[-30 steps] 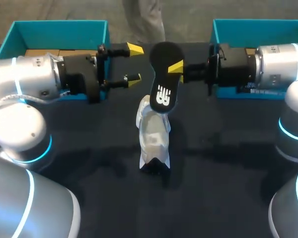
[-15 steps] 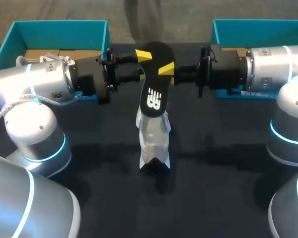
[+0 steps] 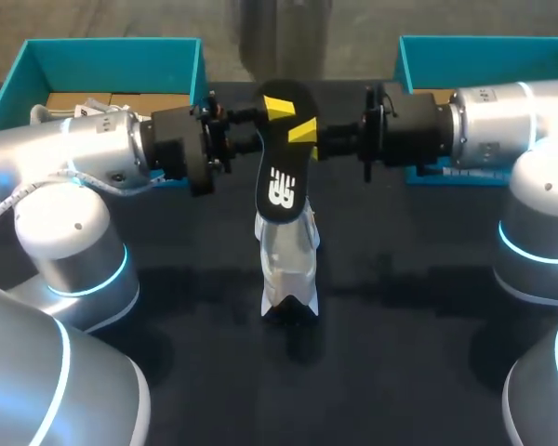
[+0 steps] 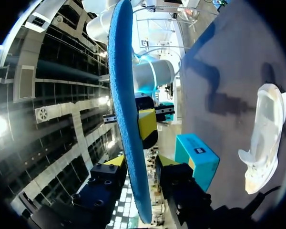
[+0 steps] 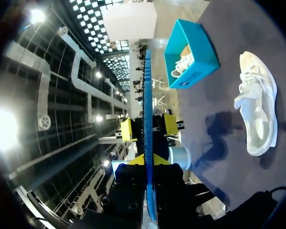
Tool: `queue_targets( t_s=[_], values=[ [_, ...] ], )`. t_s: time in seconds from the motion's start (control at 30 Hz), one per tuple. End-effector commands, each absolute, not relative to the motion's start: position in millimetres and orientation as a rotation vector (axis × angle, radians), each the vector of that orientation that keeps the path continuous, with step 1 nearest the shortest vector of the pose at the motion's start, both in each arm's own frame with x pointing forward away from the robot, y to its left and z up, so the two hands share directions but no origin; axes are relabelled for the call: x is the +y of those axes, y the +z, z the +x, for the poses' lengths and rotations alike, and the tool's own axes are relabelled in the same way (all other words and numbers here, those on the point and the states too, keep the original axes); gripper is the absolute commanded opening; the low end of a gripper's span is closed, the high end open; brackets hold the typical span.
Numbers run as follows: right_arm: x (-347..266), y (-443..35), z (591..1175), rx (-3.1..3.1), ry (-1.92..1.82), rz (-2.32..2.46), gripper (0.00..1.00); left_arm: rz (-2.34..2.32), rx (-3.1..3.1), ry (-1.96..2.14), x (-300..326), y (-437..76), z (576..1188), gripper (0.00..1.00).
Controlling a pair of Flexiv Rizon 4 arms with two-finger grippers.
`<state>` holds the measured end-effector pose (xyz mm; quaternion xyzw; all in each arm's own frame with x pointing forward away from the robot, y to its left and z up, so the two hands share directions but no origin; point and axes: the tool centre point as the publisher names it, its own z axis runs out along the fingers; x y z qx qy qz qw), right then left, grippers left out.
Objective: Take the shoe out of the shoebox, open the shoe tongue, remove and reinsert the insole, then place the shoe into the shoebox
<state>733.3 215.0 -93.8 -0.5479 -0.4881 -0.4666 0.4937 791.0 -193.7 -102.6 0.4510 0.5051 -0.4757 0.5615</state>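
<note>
Shoeboxes: two, both teal, the left shoebox (image 3: 112, 58) and the right shoebox (image 3: 488, 56).
Shoes: two white ones, I make it; the table shoe (image 3: 288, 262) and the boxed shoe (image 5: 182, 65).
Insoles: just one insole (image 3: 281, 163).
Grippers: two, the left gripper (image 4: 140, 164) and the right gripper (image 5: 148, 161).

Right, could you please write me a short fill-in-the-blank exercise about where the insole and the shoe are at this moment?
1. The black foam insole with a white logo is held in the air over the ___ fabric shoe.
2. The right gripper is shut on the ___.
3. The shoe lies on the dark table, outside the ___ teal cardboard shoeboxes.
4. In the wrist views the insole's underside is ___.
Missing words: white; insole; two; blue.
</note>
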Motion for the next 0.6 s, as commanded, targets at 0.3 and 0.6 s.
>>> queue_targets(
  t_s=[0.3,0.6],
  values=[
    [217.6,-95.4,742.3,-1.185,-1.131,-1.333,0.00,1.077,1.178,-1.161,-197.2,-106.3,784.2,0.32],
    [215.3,-96.7,746.0,-1.184,-1.131,-1.347,0.00,1.061,1.192,-1.175,-196.5,-108.6,783.0,0.29]
  ],
)
